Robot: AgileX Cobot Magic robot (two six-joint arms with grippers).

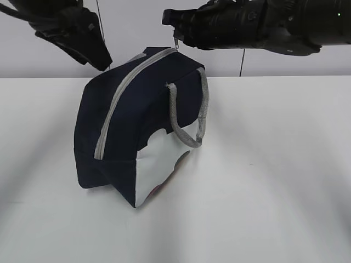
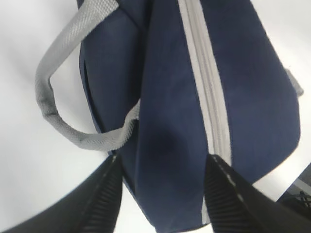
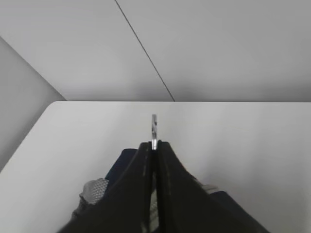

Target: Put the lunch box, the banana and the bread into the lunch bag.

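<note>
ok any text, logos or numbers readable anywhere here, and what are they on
None can be read in any view.
lunch bag: plain navy fabric and grey zipper trim, no lettering; a faint reddish mark low on its white side panel is too blurred to tell.
Arms, table: no markings visible.

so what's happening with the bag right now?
The right gripper is shut on the small metal zipper pull at the top end of the boxy navy-blue fabric lunch bag, whose grey zipper looks closed along its visible length. The left gripper is open, its fingers hovering just above the top left side of the bag without clamping it. The bag stands on the white table. No lunch box, banana or bread is visible in any view.
</note>
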